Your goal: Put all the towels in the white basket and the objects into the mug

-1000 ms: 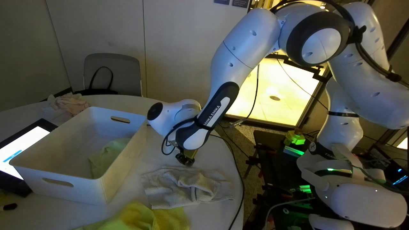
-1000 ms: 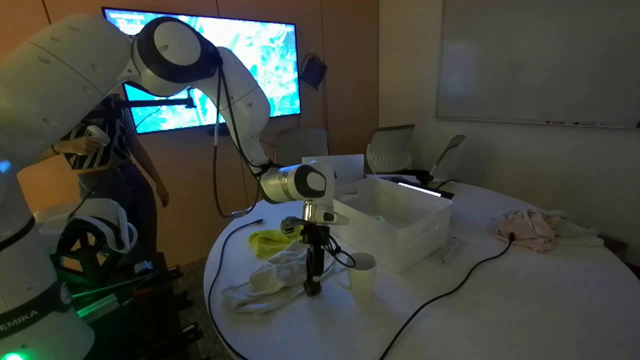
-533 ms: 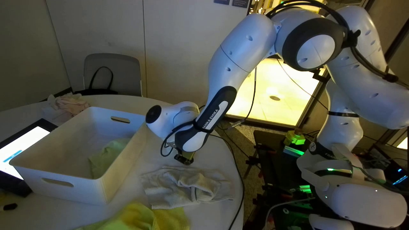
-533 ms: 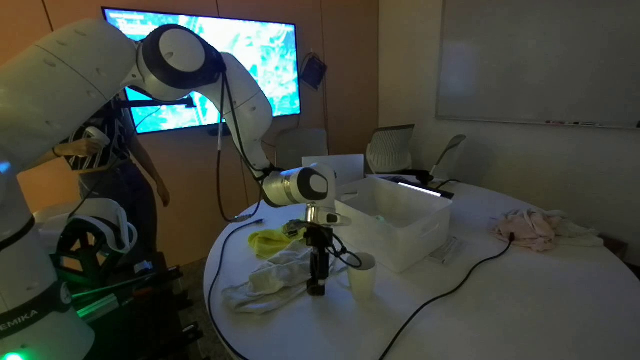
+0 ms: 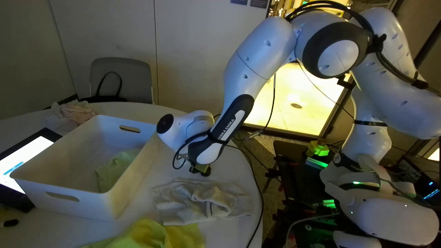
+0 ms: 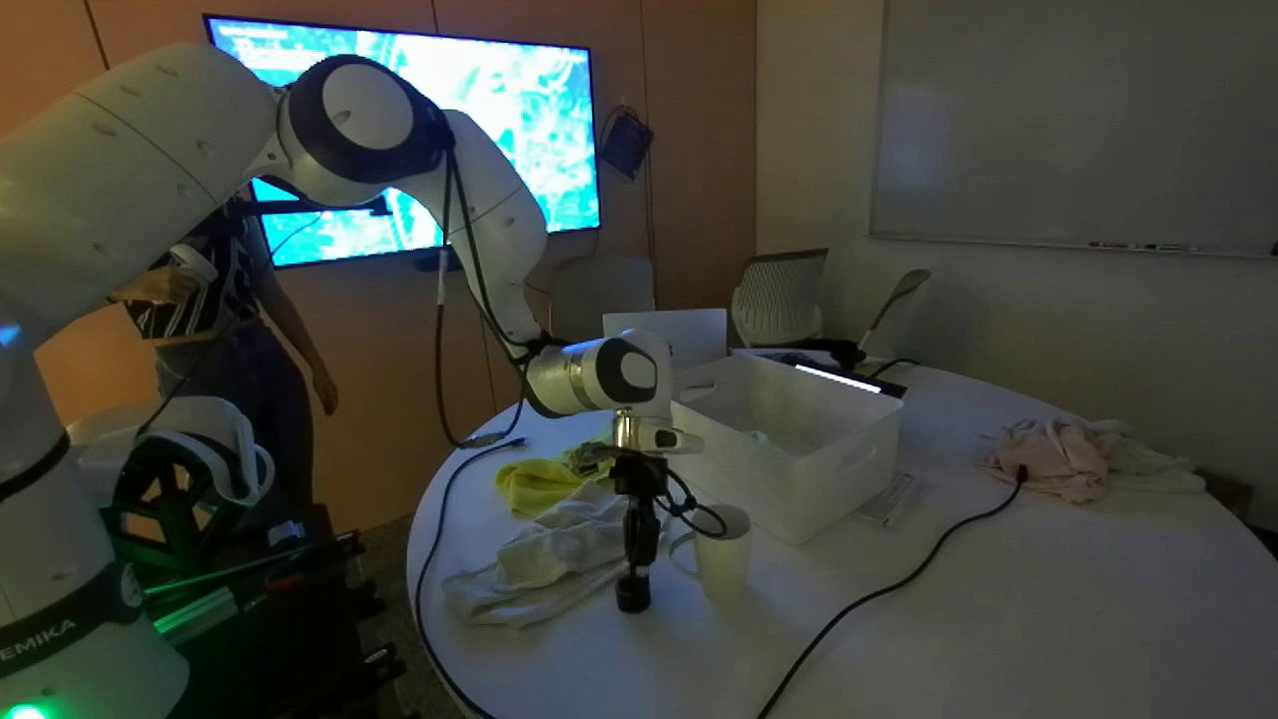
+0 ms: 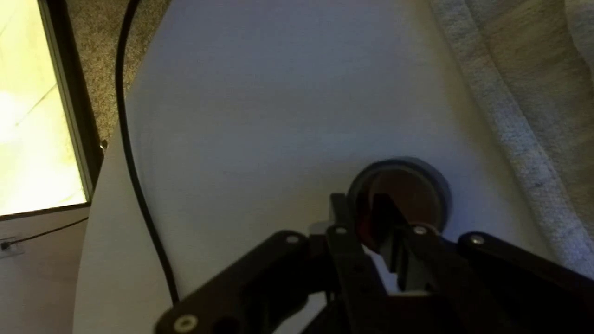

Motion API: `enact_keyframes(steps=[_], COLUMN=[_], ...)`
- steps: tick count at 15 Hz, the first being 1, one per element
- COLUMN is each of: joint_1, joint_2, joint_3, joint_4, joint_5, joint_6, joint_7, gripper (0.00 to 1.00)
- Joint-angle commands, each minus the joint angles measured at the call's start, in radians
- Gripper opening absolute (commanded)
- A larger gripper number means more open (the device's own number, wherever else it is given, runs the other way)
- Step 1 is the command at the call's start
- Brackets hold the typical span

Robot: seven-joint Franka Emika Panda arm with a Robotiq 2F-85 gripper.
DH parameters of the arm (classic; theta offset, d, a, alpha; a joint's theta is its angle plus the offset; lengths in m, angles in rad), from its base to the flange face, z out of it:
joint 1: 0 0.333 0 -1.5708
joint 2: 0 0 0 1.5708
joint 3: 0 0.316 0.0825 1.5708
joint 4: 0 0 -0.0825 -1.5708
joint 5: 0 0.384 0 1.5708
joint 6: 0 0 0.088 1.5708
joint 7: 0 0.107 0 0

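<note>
My gripper (image 7: 359,199) points down at a small dark round thing (image 7: 410,195) with a reddish-brown middle. Its fingers have a narrow gap between them: the left stands just outside that rim, the right overlaps the inside. Whether they grip it I cannot tell. The dark thing (image 6: 633,596) also shows at the fingertips in an exterior view, left of the white mug (image 6: 724,559). An off-white towel (image 5: 203,203) lies crumpled nearby, partly over a yellow towel (image 5: 148,236). Inside the white basket (image 5: 79,205) rests a pale green towel (image 5: 119,168).
Beside the basket lies a dark tablet (image 5: 24,163) with a lit screen. A pink cloth heap (image 5: 77,112) sits behind it. One black cable (image 7: 125,116) follows the table edge, and another cable (image 6: 899,579) crosses the tabletop. A black pen (image 5: 10,223) lies near the tablet.
My fingers have drawn much closer together, and the arm has sunk slightly. In an exterior view the dark shape at the fingertips now reaches lower. Towels, basket and mug have not moved.
</note>
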Motion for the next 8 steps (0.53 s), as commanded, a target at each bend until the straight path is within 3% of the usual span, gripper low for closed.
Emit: enact_keyframes(steps=[1, 8], joint_1=[-0.001, -0.005], joint_2=[-0.007, -0.022], joint_3=[0.000, 0.003], joint_4=[0.008, 0.007], joint_5=[-0.024, -0.021], joint_6=[-0.004, 0.003], joint_7=[0.001, -0.008], gripper=[0.00, 0.00])
